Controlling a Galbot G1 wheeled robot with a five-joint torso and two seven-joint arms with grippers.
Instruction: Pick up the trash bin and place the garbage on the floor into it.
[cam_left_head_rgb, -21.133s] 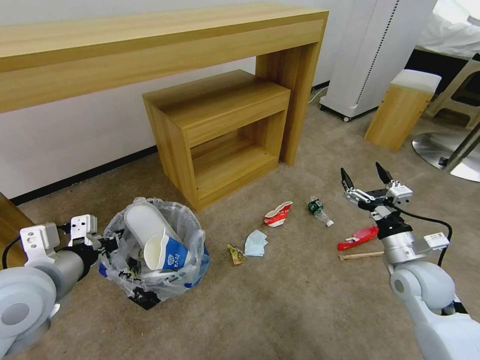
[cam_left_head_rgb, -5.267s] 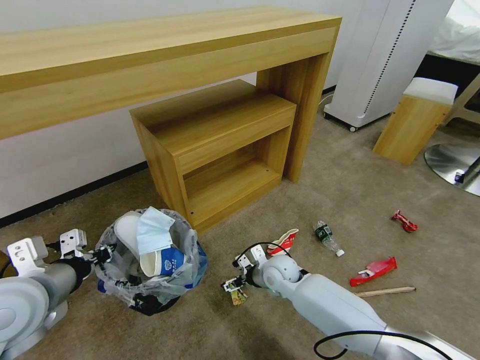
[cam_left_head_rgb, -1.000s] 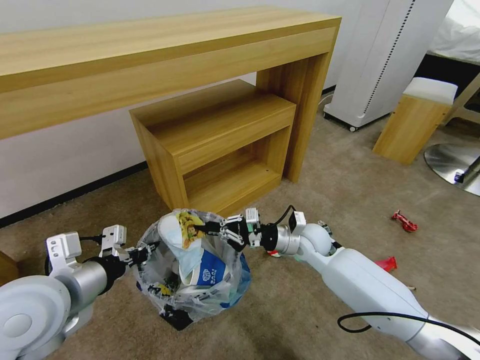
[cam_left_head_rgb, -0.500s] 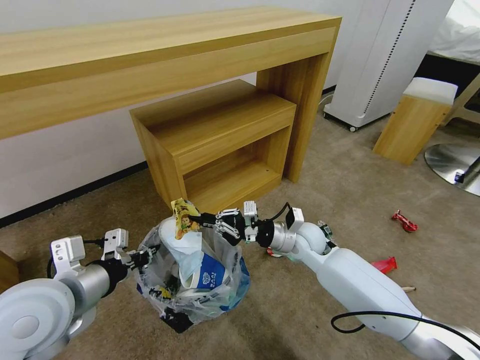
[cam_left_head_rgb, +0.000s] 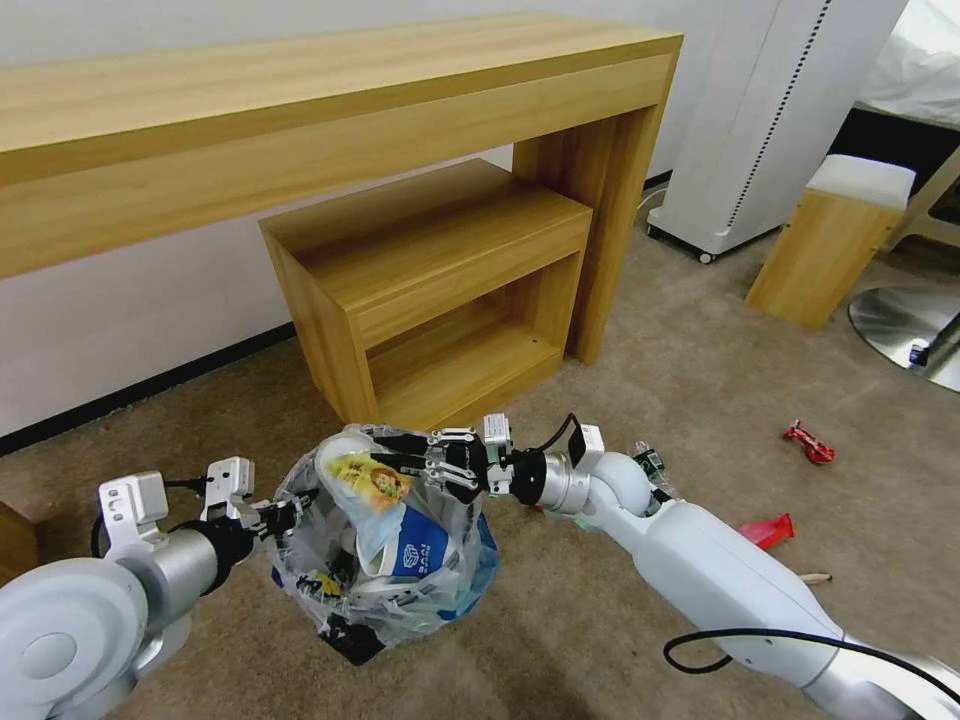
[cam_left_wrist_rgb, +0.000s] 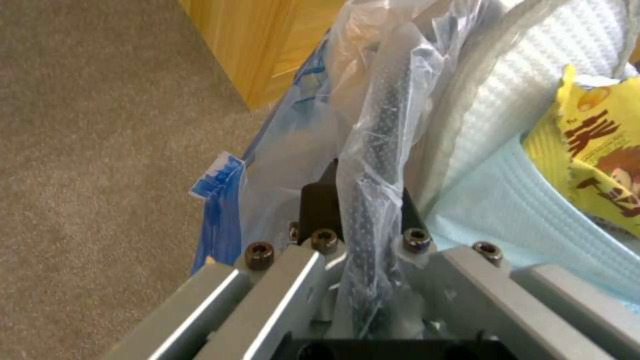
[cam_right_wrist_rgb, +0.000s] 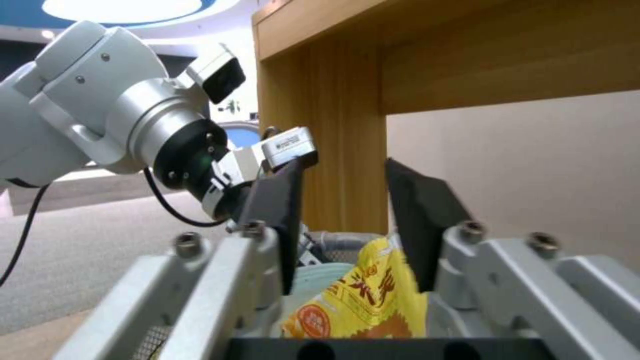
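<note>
Head view shows our right gripper (cam_left_head_rgb: 385, 459) over the bin (cam_left_head_rgb: 385, 560), its fingers spread apart, with the yellow wrapper (cam_left_head_rgb: 366, 480) lying loose on top of the pile, on the mask (cam_left_head_rgb: 372, 530) and above the cup (cam_left_head_rgb: 418, 553). Our left gripper (cam_left_head_rgb: 283, 513) is clamped on the bin's rim through the bag (cam_left_wrist_rgb: 373, 165), at the bin's left side, and appears to hold it just off the carpet (cam_left_head_rgb: 620, 620). The step in hand looks like the release of the wrapper; to do it well we should keep the bin level with the left arm, make sure the wrapper sits inside the rim and cannot slide off the heaped pile, then draw the right fingers clear without snagging the bag. More garbage lies on the carpet to the right: a bottle (cam_left_head_rgb: 648, 463) behind our right arm, a red wrapper (cam_left_head_rgb: 766, 529), a stick (cam_left_head_rgb: 815, 577) and a small red scrap (cam_left_head_rgb: 808, 443) farther right. Beyond the bin stand a wooden shelf unit (cam_left_head_rgb: 440, 290) under a long wooden desk (cam_left_head_rgb: 300, 110), against a white wall.
</note>
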